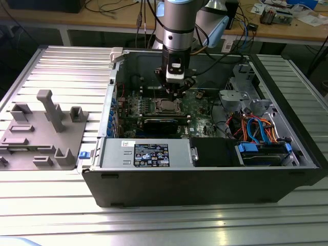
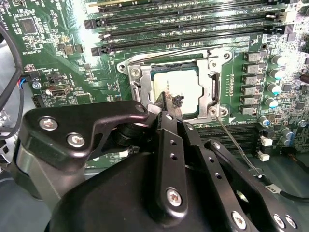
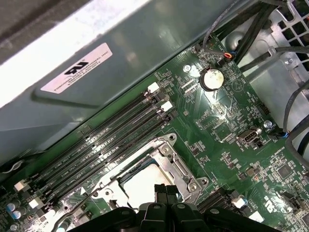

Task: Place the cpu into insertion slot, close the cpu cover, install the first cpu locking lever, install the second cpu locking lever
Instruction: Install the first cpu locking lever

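The cpu (image 2: 179, 79) lies in the insertion slot (image 2: 221, 56) on the green board, its silver-grey top showing through the window of the cpu cover (image 2: 213, 89), which lies flat over it. In the first wrist view the cpu (image 3: 143, 187) and cover (image 3: 176, 166) sit just beyond my fingertips. My gripper (image 2: 169, 102) is shut with nothing in it and hovers over one edge of the chip. A thin wire locking lever (image 2: 237, 146) slants away from one corner of the socket. Another lever (image 2: 166, 52) runs along the side by the memory slots. In the exterior view the gripper (image 1: 175, 90) stands right above the socket (image 1: 168, 105).
Long black memory slots (image 2: 183, 26) lie beside the socket. The open computer case (image 1: 205, 179) holds a black graphics card (image 1: 161, 123), a power supply (image 1: 146, 154) and bundled cables (image 1: 256, 128). A grey fixture (image 1: 43, 128) sits on the table at the exterior view's left.
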Robot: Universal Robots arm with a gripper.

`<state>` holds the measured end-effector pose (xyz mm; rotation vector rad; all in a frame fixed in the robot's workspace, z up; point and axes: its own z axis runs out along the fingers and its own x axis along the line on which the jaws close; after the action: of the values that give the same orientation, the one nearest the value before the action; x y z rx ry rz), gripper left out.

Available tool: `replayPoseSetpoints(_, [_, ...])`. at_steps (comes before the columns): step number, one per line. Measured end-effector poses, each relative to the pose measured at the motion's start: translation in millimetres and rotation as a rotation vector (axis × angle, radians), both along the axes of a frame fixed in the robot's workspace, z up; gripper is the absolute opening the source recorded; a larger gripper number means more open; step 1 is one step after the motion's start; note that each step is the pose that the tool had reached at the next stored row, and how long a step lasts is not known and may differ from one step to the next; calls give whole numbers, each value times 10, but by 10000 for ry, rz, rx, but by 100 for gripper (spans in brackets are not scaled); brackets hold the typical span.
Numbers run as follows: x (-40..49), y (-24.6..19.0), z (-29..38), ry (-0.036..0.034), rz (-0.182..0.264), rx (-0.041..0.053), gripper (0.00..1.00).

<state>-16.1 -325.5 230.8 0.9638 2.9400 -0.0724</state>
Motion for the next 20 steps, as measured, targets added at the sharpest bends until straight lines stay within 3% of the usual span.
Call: replayPoseSetpoints(20, [0, 0, 0, 0, 556, 1, 11])
